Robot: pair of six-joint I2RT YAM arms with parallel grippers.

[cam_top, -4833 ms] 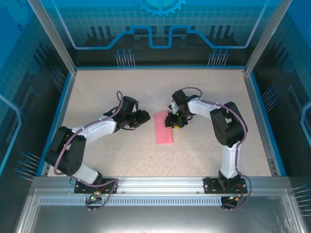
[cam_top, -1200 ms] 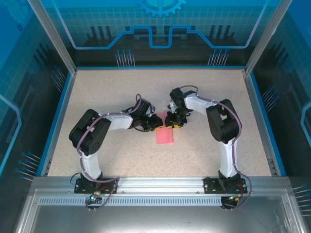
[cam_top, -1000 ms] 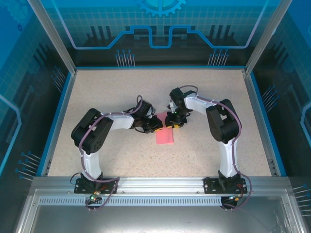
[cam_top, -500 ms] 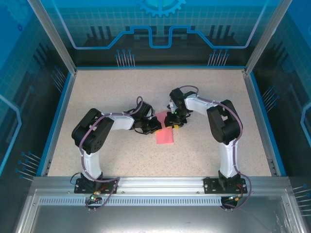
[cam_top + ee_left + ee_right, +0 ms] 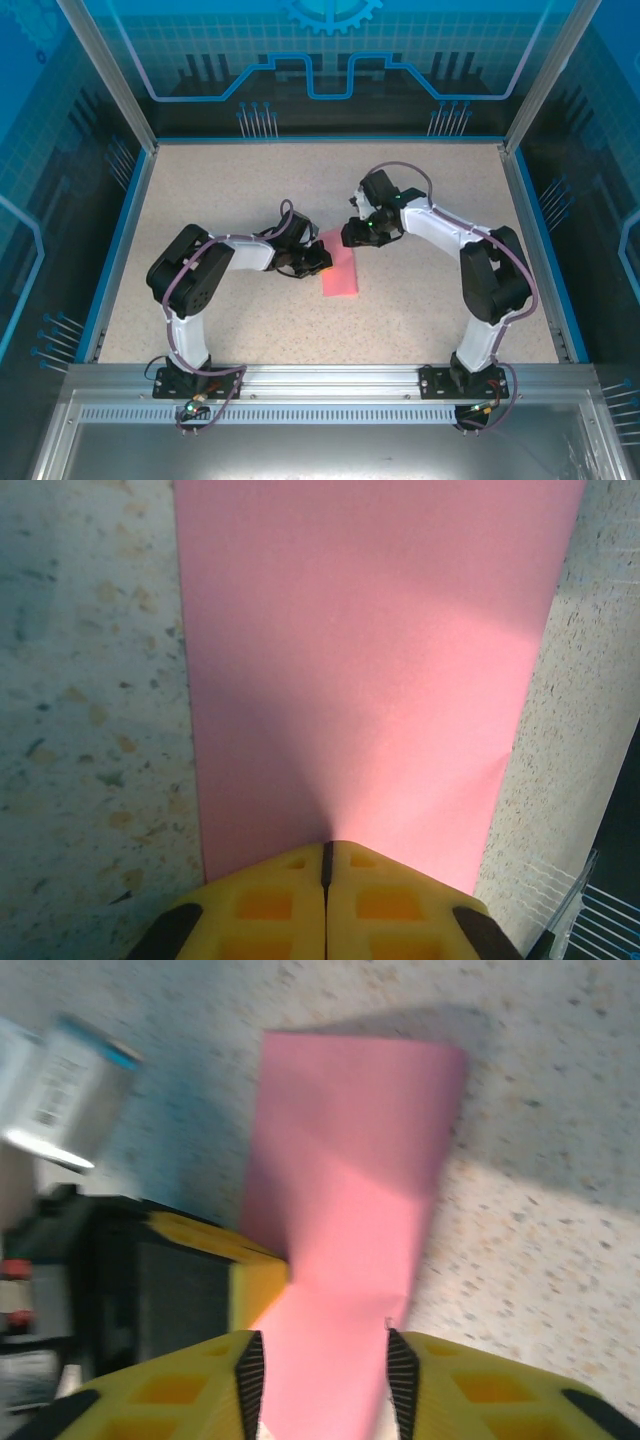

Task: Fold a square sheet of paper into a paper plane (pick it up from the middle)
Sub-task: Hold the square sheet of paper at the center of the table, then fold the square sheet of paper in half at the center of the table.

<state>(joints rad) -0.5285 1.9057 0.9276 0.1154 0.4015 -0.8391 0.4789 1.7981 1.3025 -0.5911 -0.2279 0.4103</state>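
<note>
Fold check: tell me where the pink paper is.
The pink paper sits at mid-table in the top view, between the left pincer, shut on its left edge, and the open right pincer at its far end.

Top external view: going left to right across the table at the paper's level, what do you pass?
In order: left arm's elbow → left claw → pink paper → right arm's elbow.

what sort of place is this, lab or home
Probably a robot lab cell: a left arm and right arm bolted to an aluminium rail, a speckled table, blue gear-printed wall panels around it.
</note>
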